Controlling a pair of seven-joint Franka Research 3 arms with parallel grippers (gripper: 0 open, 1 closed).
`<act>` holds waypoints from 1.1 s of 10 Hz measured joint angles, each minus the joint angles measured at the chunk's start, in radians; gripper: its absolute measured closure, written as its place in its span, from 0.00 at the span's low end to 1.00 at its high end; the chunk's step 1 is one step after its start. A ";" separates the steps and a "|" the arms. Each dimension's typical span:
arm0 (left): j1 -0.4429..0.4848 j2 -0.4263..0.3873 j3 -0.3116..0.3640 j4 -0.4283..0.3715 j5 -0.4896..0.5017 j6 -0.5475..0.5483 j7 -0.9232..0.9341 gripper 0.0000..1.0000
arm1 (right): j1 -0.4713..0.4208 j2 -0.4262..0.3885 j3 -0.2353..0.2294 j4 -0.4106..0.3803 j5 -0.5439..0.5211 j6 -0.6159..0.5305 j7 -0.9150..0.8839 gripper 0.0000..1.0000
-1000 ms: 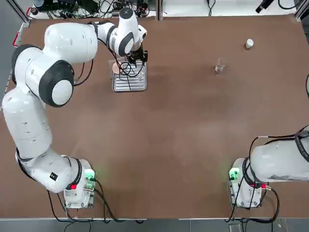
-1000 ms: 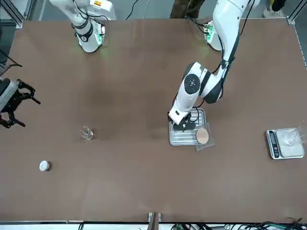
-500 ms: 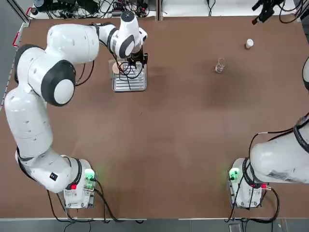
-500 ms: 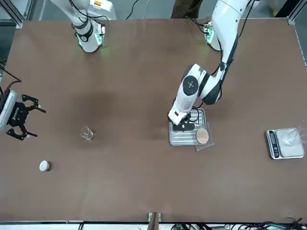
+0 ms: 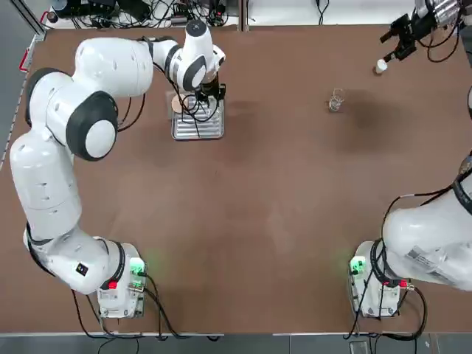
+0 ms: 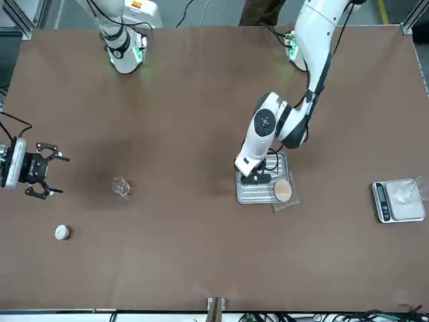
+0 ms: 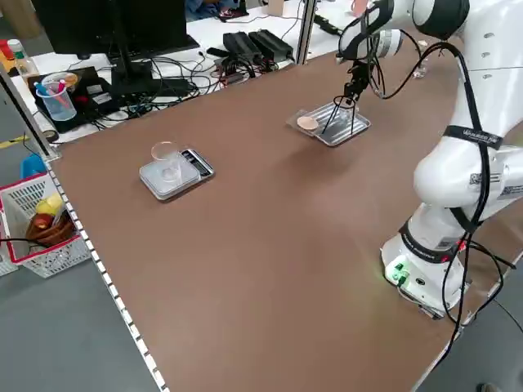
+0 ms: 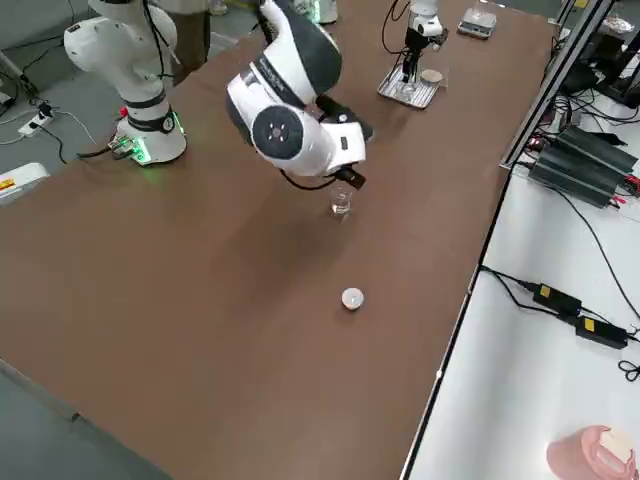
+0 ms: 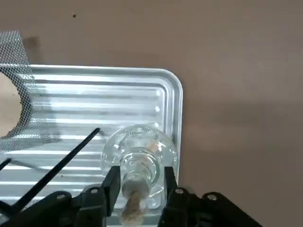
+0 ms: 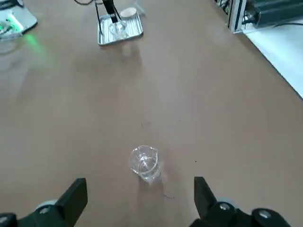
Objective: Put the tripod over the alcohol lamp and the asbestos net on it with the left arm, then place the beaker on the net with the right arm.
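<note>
Centrally over the ribbed tray (image 9: 85,94), the lamp (image 9: 139,163) stands between the separated, open fingers of the left gripper (image 9: 141,169), with the tripod's thin black legs (image 9: 61,163) beside it. The net (image 9: 23,85) lies at one end of the same tray, its round pale disc overlapping the rim. Well apart from the tray, the beaker (image 10: 144,163) sits alone on the table (image 5: 258,184). The right gripper (image 10: 141,184) hangs spread and empty near it, close to the small white cap (image 6: 62,232). Farther off, the scale (image 6: 399,200) bears a clear vessel (image 6: 422,187).
</note>
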 joint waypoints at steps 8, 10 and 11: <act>0.000 0.006 0.000 0.004 0.010 0.000 -0.001 0.71 | -0.217 0.283 0.160 -0.108 0.170 0.174 -0.424 0.00; 0.002 0.006 0.002 0.012 0.011 0.000 -0.001 0.73 | -0.217 0.325 0.169 -0.108 0.189 0.201 -0.492 0.00; 0.005 0.005 0.002 0.025 0.011 -0.003 -0.001 0.73 | -0.219 0.350 0.179 -0.108 0.203 0.228 -0.520 0.00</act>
